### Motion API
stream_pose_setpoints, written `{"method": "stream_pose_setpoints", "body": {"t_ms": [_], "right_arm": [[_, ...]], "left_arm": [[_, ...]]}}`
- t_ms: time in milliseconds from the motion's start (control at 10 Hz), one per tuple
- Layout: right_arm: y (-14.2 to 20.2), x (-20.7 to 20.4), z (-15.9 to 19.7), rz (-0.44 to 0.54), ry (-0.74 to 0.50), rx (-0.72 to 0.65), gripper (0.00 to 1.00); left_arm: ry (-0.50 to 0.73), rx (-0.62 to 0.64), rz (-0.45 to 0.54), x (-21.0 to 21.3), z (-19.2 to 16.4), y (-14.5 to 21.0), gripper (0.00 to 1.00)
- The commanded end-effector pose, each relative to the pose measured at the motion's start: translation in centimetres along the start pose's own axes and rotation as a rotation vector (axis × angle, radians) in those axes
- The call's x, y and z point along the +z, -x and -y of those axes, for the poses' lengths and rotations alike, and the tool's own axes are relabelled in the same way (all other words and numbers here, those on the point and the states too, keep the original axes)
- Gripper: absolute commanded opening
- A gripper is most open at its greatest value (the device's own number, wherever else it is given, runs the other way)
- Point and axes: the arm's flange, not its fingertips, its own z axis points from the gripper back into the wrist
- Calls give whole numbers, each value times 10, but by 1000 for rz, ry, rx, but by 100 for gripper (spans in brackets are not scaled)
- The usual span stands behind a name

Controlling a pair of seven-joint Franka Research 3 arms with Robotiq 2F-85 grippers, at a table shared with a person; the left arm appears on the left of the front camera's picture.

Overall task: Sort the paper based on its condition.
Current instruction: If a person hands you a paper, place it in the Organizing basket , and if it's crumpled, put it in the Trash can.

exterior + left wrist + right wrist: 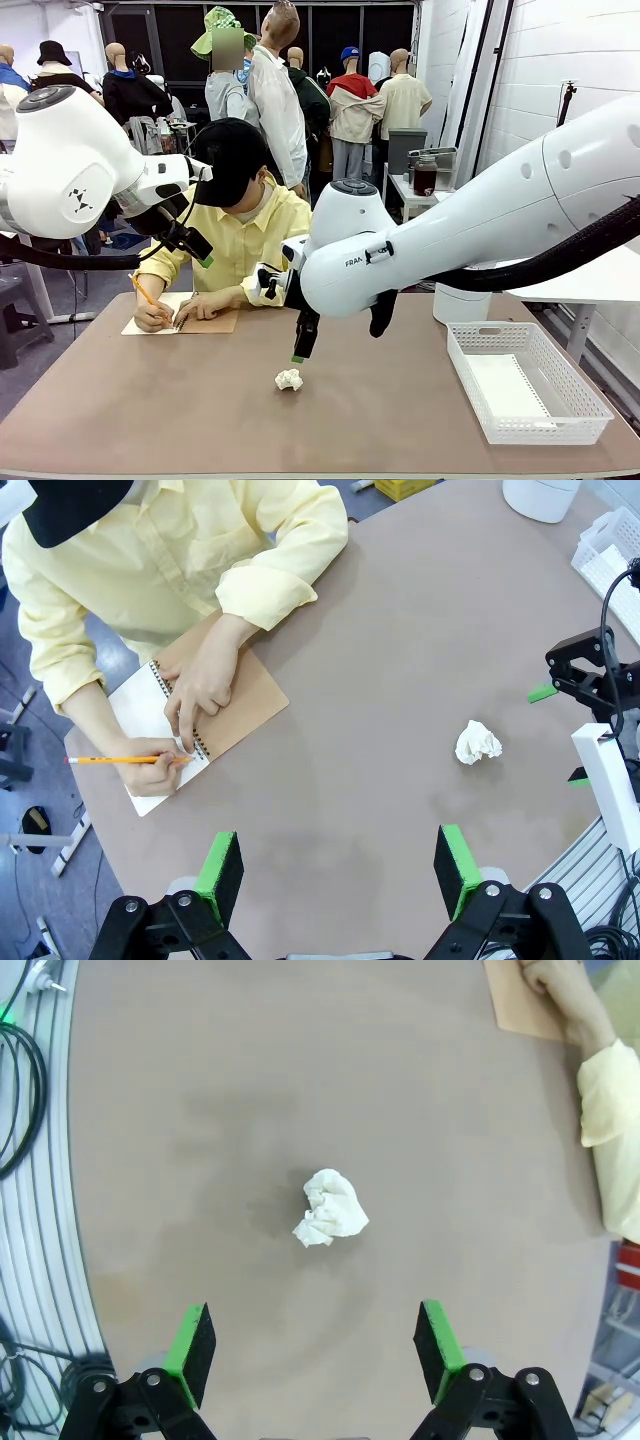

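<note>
Two-arm station, seen from the front and from both wrists.

**Surface and room.** A brown counter (150, 400) with a rounded edge carries the things. A white block wall (560, 60) closes the room on the right, with a white side table (590, 285) before it. A person (250, 225) in a yellow shirt sits at the far side, one hand (205, 685) pressed flat on a spiral notebook (240, 695) with a tan cover. The other hand holds a pencil (110, 760) to its white page.

**Containers.** A white lattice basket (468, 380) stands on the counter at the robot's right. A flat sheet (505, 385) lies smooth on its bottom. A white round bin (460, 300) stands beyond the basket, partly hidden by the right arm; what it holds cannot be told.

**Task thing.** The crumpled paper (331, 1208) is a small white wad. It lies on bare counter near the middle, on the robot's side, well apart from both basket and notebook.

**Pincers.** The right pincer (314, 1320) hangs above the wad, its jaws spread wide and holding nothing; the wad lies ahead of the gap, touching neither green pad. The left pincer (336, 836) hovers high over the counter near the person, its jaws likewise wide apart and empty.
</note>
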Motion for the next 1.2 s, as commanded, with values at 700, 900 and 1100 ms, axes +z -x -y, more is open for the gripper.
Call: {"method": "stream_pose_setpoints", "body": {"t_ms": [700, 900, 1100], "right_arm": [[-9, -53, 20, -32, -89, 5, 100], [-9, -67, 20, -30, -135, 7, 100], [-8, -81, 23, -57, -139, 14, 100]], "left_arm": [[0, 1, 1, 1, -1, 0, 100], [0, 1, 1, 1, -1, 0, 100], [0, 1, 1, 1, -1, 0, 100]]}}
